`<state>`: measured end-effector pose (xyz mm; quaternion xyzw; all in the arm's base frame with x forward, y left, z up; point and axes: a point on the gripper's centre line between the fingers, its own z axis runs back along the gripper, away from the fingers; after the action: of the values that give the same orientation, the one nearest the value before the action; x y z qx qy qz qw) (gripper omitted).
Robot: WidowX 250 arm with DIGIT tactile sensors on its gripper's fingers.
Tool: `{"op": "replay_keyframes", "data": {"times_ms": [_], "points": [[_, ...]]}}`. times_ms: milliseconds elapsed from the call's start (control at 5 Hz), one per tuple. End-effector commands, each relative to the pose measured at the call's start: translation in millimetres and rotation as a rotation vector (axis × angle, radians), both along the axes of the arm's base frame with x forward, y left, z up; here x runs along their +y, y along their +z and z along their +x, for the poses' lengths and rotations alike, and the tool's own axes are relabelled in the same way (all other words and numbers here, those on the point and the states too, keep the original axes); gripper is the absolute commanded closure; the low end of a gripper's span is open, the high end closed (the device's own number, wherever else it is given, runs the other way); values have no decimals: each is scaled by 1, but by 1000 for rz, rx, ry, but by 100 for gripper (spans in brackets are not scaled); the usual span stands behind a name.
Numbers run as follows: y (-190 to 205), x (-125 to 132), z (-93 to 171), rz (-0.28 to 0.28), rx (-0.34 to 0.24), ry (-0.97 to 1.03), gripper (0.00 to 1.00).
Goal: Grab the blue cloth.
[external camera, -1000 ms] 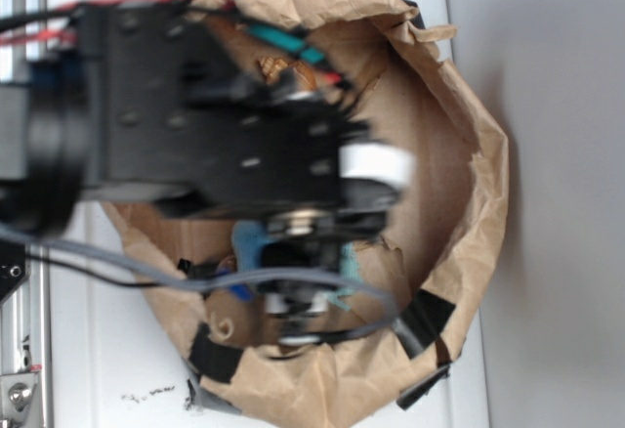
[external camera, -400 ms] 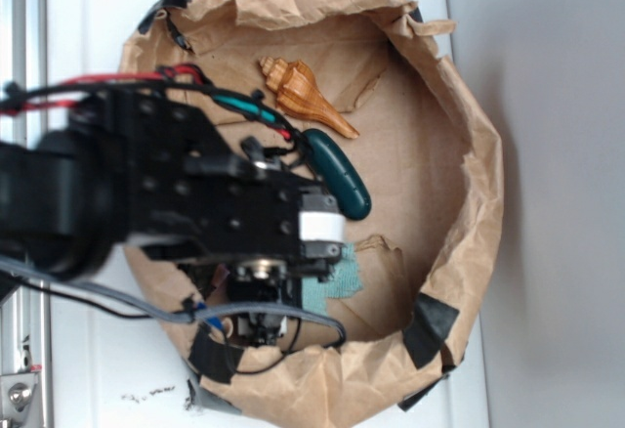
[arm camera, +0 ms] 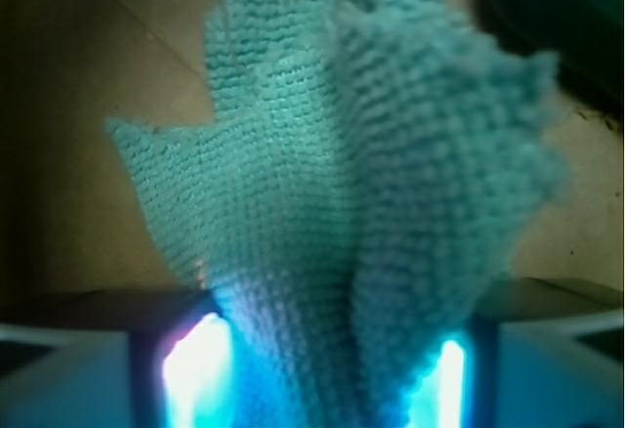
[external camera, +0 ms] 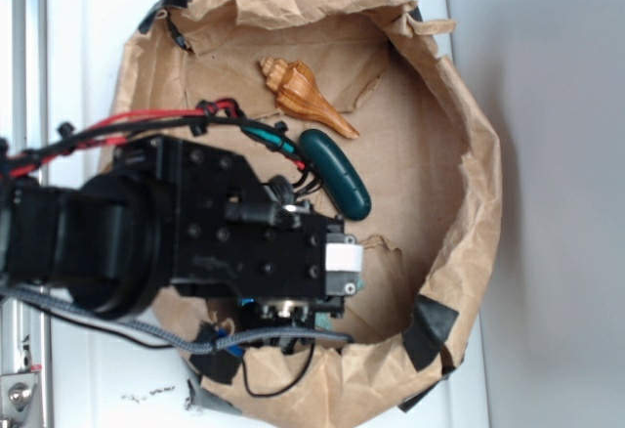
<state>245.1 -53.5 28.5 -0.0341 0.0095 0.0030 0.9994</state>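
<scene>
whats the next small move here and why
Probably a short, straight lift. In the wrist view the blue cloth stands bunched and gathered between the fingers of the hand, so it looks pinched already. The dark green capsule lies close beside it in the paper bag, so rising vertically should avoid it.

Blue cloth (arm camera: pixel 342 213) nubbly terry; paper bag (external camera: pixel 459 154) matt, creased; capsule (external camera: pixel 337 174) smooth, glossy; shell (external camera: pixel 298 91) wood-like.

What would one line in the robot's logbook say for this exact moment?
stage: grasping | pincer: shut on blue cloth, bunched between its fingers | nearby: dark green capsule, wooden shell | setting: brown paper bag
</scene>
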Motion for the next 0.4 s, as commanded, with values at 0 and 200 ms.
{"op": "replay_keyframes", "data": {"times_ms": [0,200], "points": [[41,12,19,-35,-88,45,100],[76,36,33,-26,-159,160,100]]}}
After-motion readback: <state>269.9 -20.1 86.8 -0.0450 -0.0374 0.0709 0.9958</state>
